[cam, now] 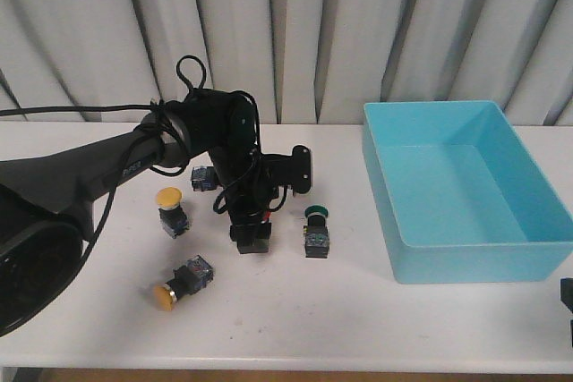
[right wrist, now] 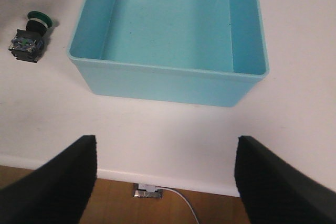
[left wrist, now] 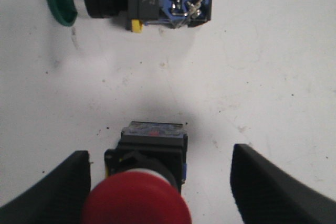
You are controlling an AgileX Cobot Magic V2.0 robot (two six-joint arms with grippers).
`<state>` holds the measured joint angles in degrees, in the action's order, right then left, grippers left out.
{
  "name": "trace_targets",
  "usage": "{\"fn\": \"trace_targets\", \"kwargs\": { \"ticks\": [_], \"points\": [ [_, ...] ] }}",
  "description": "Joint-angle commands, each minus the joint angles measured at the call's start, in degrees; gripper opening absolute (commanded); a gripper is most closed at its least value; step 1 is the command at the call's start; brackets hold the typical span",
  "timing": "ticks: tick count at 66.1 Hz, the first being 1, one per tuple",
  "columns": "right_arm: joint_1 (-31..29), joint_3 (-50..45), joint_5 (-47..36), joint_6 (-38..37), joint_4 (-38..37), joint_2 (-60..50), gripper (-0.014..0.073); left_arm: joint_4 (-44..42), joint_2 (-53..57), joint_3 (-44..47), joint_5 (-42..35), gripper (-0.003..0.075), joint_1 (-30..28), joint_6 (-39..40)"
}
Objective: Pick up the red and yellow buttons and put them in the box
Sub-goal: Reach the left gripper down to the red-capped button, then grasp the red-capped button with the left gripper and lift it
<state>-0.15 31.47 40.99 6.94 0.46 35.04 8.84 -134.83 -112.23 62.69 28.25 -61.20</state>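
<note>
Nothing has gone into the box [cam: 466, 190] so far as I can see: its floor shows bare in both the front and right wrist views. My left gripper [left wrist: 157, 182] is low over the table with its jaws spread wide, and the red button [left wrist: 137, 203] lies between the fingers [left wrist: 58, 190] without either one touching it, so I judge the first pick is about to be made. Two yellow buttons are left on the table, one lying on its side to the left of the left gripper and one lying on its side [cam: 179, 284] nearer me. A green button [cam: 315, 228] sits close beside the red one; I must not catch it. My right gripper [right wrist: 165, 182] hangs open near the box, holding nothing.
</note>
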Motion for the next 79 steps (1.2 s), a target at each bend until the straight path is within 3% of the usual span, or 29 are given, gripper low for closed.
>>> {"fn": "trace_targets", "kwargs": {
  "ticks": [1,19,25,28,29,51,64,79],
  "points": [
    [-0.3,1.7,-3.7,0.5,-0.1,0.3,0.0524,1.5,3.4,-1.8,0.0,0.0454,0.2,-0.5],
    [-0.3,1.7,-3.7,0.5,-0.1,0.3,0.0524,1.4,3.3,-2.0,0.1,0.0223,0.2,-0.5],
    [-0.3,1.7,-3.7,0.5,-0.1,0.3,0.0524,1.4,3.3,-2.1,1.3,0.0187,0.2,0.0],
    [-0.3,1.7,-3.7,0.5,-0.1,0.3,0.0524,1.4,3.5,-2.1,1.8,0.0182,0.2,1.2],
    [-0.3,1.7,-3.7,0.5,0.0,0.3,0.0524,1.4,6.0,-3.5,1.9,0.0185,0.2,10.5],
    [-0.3,1.7,-2.1,1.9,3.4,0.3,0.0524,0.7,16.8,-4.5,4.7,0.0192,-1.2,29.3],
    [-0.3,1.7,-1.0,8.1,9.3,0.3,0.0524,5.2,25.3,1.8,3.8,0.0193,-4.7,30.7],
    [-0.3,1.7,-0.5,17.0,17.9,0.4,0.0524,6.5,38.9,20.2,-4.9,0.0193,-6.6,29.3]
  ]
}}
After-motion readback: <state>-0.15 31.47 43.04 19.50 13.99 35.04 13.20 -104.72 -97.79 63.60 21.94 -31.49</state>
